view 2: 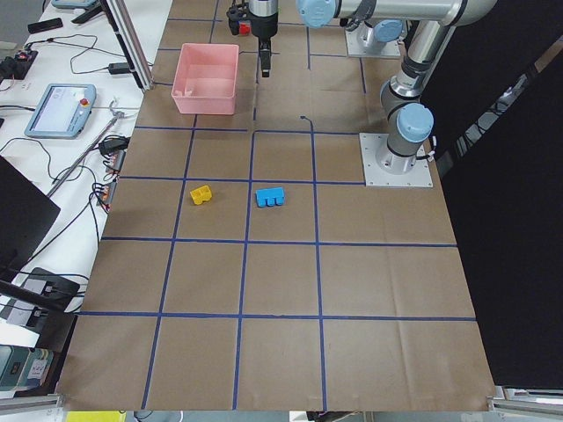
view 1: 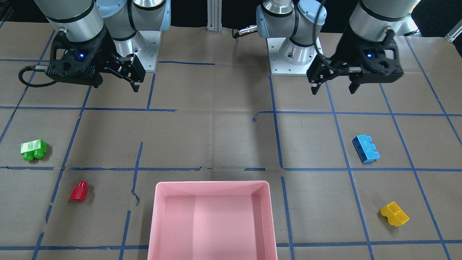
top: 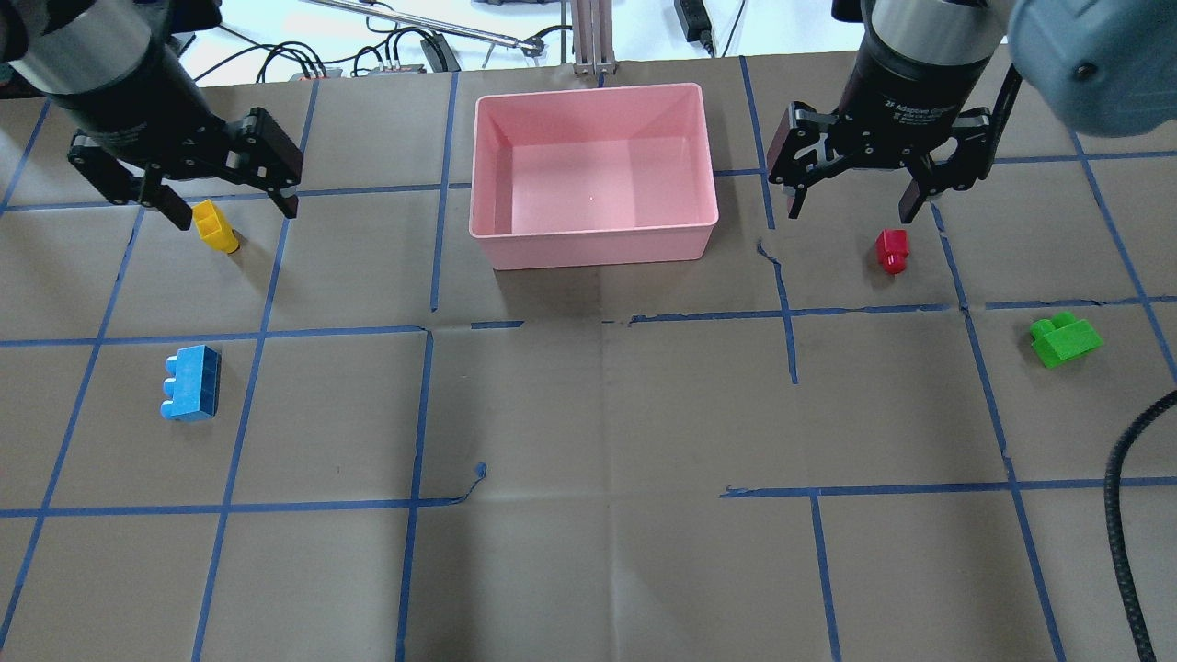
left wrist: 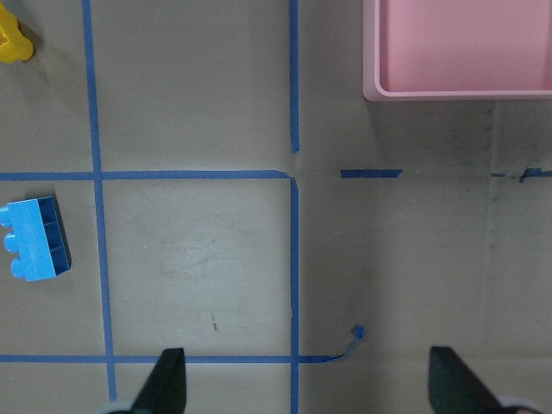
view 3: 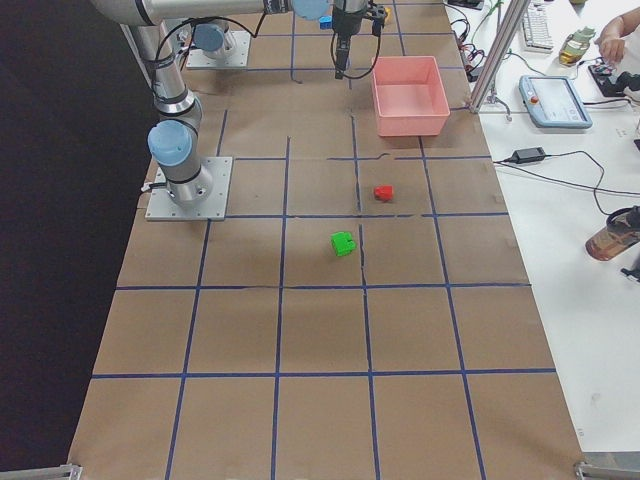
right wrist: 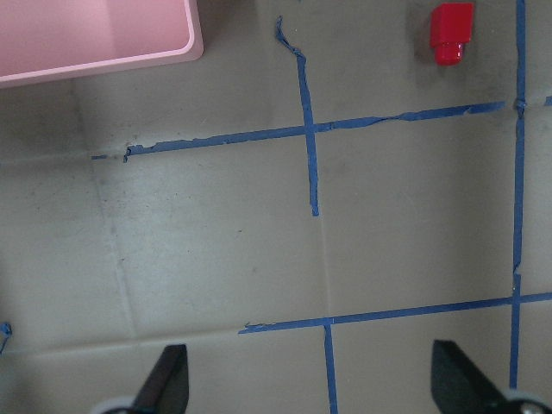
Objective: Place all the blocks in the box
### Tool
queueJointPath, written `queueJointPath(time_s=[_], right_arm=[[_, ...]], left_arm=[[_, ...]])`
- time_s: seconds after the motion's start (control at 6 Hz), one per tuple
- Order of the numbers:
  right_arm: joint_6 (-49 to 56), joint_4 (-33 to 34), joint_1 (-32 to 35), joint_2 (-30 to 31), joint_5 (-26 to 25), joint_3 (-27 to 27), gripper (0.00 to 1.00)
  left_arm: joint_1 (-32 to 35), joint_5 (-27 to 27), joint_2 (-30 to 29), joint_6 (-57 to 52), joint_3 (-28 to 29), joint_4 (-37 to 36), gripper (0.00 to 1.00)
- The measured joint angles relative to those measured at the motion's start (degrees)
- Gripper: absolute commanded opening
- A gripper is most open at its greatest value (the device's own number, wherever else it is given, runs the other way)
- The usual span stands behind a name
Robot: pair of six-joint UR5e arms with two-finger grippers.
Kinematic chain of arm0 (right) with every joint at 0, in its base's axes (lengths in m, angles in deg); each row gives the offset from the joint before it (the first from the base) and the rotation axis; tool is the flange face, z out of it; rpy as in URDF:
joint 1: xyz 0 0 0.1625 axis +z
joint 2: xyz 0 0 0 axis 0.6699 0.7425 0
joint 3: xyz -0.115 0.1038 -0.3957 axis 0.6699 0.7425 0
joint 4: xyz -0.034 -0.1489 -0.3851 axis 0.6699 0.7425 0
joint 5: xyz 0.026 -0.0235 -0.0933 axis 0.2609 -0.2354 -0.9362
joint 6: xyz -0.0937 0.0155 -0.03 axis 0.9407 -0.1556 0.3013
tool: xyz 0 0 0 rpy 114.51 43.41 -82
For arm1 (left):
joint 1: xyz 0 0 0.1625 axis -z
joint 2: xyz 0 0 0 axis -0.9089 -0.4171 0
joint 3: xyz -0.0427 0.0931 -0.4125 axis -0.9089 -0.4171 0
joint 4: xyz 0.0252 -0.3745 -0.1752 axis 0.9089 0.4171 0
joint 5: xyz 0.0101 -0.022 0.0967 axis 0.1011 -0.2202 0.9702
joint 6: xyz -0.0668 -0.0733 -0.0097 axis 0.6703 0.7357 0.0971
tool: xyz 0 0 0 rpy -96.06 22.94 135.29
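Both grippers hang open and empty, high above the table. My left gripper (top: 232,213) (view 1: 333,90) (left wrist: 310,384) is above the robot's left half, where the blue three-stud block (top: 190,382) (view 1: 365,148) (left wrist: 34,239) and the yellow block (top: 215,226) (view 1: 394,213) (left wrist: 13,39) lie. My right gripper (top: 852,211) (view 1: 124,81) (right wrist: 312,384) is above the right half, where the small red block (top: 892,250) (view 1: 79,191) (right wrist: 452,33) and the green block (top: 1065,340) (view 1: 33,149) lie. The pink box (top: 593,244) (view 1: 213,184) holds nothing and sits at the table's far middle.
Brown paper with a blue tape grid covers the table. The two arm bases (view 1: 288,54) stand at the robot's edge. A black cable (top: 1126,515) loops in at the overhead view's right. Cables and a pendant (view 2: 57,110) lie beyond the far edge.
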Motion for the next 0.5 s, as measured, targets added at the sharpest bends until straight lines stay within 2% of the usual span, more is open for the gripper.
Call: queueJointPath(time_s=[0.5], right_arm=[[-0.1, 1.0, 0.0, 0.0, -0.1, -0.1, 1.0]], left_arm=[[-12.1, 0.0, -3.4, -9.4, -3.2, -3.7, 0.99]])
